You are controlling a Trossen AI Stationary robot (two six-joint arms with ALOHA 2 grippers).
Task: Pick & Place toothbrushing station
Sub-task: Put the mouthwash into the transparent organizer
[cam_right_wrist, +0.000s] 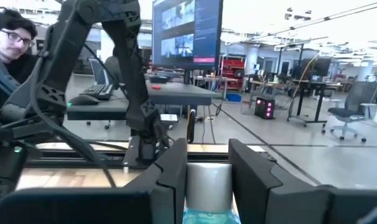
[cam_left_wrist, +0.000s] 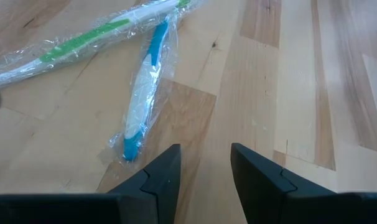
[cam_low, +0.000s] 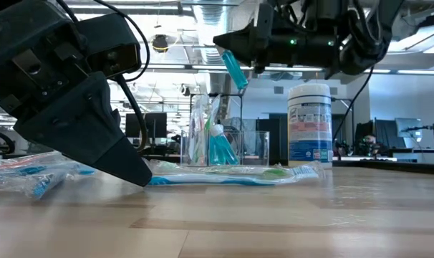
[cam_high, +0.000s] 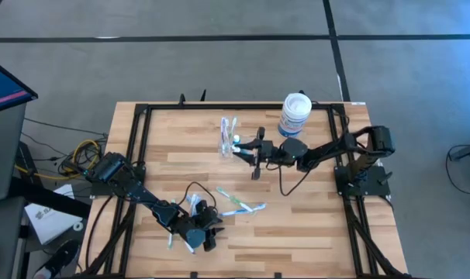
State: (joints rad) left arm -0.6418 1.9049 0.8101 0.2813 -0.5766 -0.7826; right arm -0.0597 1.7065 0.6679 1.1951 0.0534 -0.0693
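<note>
Above the toothbrushing station [cam_high: 229, 137], the right gripper [cam_high: 243, 147], closed on a teal tube [cam_low: 233, 69], should lower it straight into a free compartment, while the left gripper [cam_left_wrist: 205, 163] waits empty, half open.

The toothbrushing station [cam_high: 229, 136], a small clear plastic organizer, stands upright on the bench's far half, with wrapped brushes poking from its compartments.

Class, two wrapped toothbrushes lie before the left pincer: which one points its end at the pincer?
The blue-and-white toothbrush; the green one lies crosswise beyond it.
</note>
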